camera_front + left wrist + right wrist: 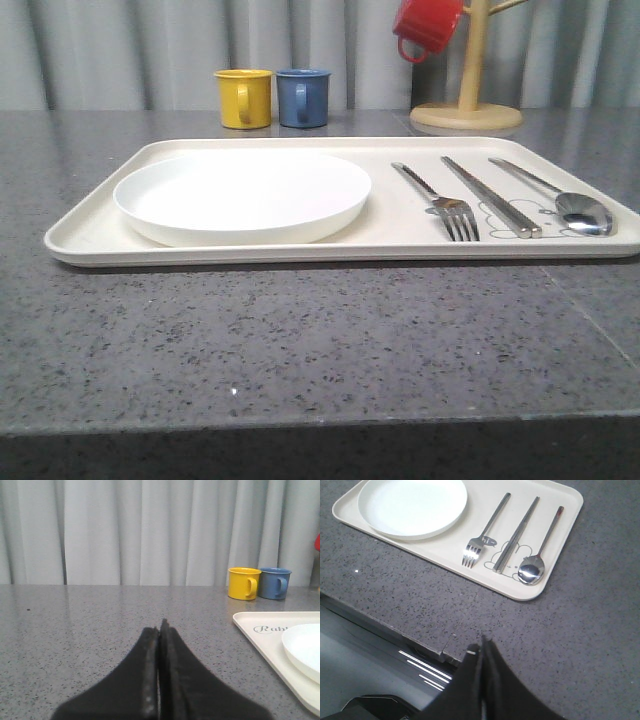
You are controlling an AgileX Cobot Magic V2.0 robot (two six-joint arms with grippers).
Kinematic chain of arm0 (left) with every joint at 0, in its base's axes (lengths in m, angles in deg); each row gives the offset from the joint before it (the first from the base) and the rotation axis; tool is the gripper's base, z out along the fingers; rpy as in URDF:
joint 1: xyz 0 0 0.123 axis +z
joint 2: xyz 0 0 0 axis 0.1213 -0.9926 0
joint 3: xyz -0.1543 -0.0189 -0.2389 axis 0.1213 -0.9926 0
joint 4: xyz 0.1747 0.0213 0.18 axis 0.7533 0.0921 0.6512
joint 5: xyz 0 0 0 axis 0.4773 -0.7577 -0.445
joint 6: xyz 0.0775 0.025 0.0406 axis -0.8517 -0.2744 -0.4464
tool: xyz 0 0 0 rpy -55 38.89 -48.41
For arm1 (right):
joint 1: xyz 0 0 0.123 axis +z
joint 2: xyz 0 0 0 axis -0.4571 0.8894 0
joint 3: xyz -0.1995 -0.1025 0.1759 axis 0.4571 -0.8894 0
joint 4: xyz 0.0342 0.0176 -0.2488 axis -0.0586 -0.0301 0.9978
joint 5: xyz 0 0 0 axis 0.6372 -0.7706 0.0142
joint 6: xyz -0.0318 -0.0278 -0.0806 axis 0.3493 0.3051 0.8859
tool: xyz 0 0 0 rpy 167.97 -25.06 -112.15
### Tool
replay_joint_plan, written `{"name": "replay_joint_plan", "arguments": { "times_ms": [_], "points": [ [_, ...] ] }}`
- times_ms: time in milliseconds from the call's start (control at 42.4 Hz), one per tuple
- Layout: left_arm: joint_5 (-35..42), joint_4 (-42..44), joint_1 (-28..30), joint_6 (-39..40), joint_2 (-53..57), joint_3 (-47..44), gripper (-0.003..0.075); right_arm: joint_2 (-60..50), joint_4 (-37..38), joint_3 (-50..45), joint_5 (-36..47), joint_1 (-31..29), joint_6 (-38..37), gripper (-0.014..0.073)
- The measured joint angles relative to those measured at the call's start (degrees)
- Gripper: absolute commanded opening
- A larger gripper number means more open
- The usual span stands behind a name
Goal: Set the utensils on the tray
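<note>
— Where have the utensils ended up?

— All three lie on the right half of the large cream rectangular tray [250,250] with the low raised rim, side by side and not touching: the four-tined silver fork [440,200] leftmost, the long flat silver bar [490,195] in the middle, the oval-bowled silver spoon [560,200] rightmost. Tines and bowl point to the near edge, and the bar lies across the grey rabbit drawing [510,560].

— Anything crowding them?

— A round white plate [243,195] fills the tray's left half, just beside the fork but apart from it. Beyond the tray's far edge stand a yellow mug [244,98] and a blue mug [302,97], close together, and to the far right a red mug [428,27] hangs on a pale wooden mug tree [468,90]. Nothing sits over the cutlery.

— And the arms?

— The left gripper [160,630] hovers over bare grey speckled tabletop [300,350] left of the tray, its black fingers pressed together on nothing. The right gripper [482,647] sits at the table's near edge, well apart from the tray, fingers likewise closed and empty.
</note>
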Motion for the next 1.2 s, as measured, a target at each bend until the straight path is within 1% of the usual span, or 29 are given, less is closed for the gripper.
{"name": "replay_joint_plan", "arguments": {
  "times_ms": [825, 872, 990, 1107, 1131, 1202],
  "points": [
    [0.0, 0.1, 0.0, 0.0, 0.0, 0.0, -0.0020, -0.2, 0.0, -0.1, -0.1, 0.0, 0.0, -0.0067],
    [0.0, 0.1, 0.0, 0.0, 0.0, 0.0, -0.0020, -0.7, 0.0, -0.7, 0.8, 0.0, 0.0, -0.0067],
    [0.0, 0.1, 0.0, 0.0, 0.0, 0.0, -0.0020, -4.8, 0.6, -5.6, 7.5, -1.9, 0.0, -0.0067],
    [0.0, 0.1, 0.0, 0.0, 0.0, 0.0, -0.0020, -10.1, 0.8, -14.0, 19.0, -6.6, 0.0, -0.0067],
    [0.0, 0.1, 0.0, 0.0, 0.0, 0.0, -0.0020, -11.3, 0.8, -17.1, 22.8, -7.8, 0.0, -0.0067],
    [0.0, 0.1, 0.0, 0.0, 0.0, 0.0, -0.0020, -14.0, 0.8, -23.5, 30.3, -10.6, 0.0, -0.0067]
  ]
}}
